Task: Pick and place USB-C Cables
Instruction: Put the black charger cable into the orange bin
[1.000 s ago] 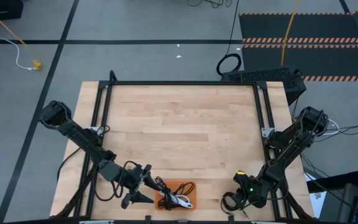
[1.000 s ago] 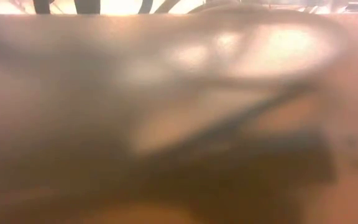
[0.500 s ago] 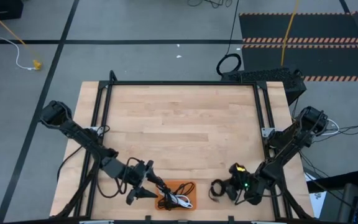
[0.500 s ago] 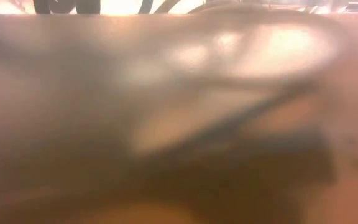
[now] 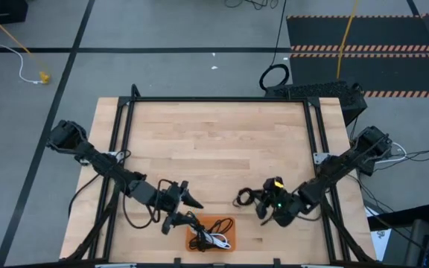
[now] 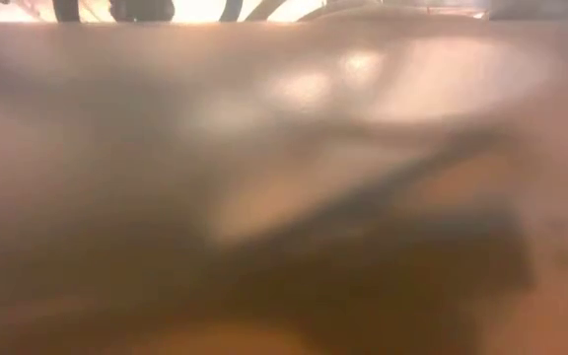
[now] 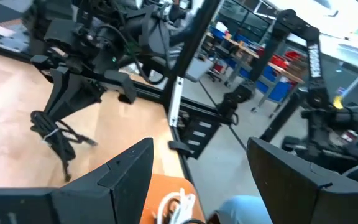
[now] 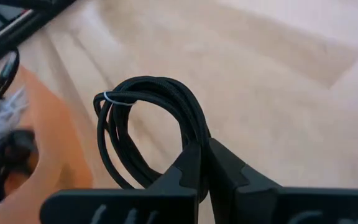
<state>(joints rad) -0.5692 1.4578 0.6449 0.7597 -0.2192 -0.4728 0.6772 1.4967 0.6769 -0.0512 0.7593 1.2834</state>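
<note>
The orange tray (image 5: 220, 225) sits at the table's near edge and holds black and white USB-C cables (image 5: 205, 238); the white one (image 7: 176, 205) shows in the left wrist view. My left gripper (image 5: 182, 211) is open just left of the tray, touching nothing. My right gripper (image 5: 246, 199) is right of the tray and a little farther back. It is shut on a black USB-C cable coil (image 8: 148, 124) bound by a thin tie. The low view is blurred. My right gripper (image 8: 204, 149) pinches several strands on one side of the black coil's loop (image 8: 188, 140) between its two fingers. It comes slanting down from the table's right. The coil (image 7: 50, 134) hangs below the fingers; I cannot tell whether its lower end touches the wood.
Black frame rails (image 5: 214, 99) run along the table's far, left and right sides. A large black cable ring (image 5: 274, 76) and a yellow cord (image 5: 6, 30) lie on the floor beyond. Bare wood (image 5: 214, 141) fills the table's far half.
My right gripper has travelled from the near right corner toward the table's left and far edge, carrying the black coil closer to the tray. My left gripper has shifted a little toward the far edge and right, staying open.
</note>
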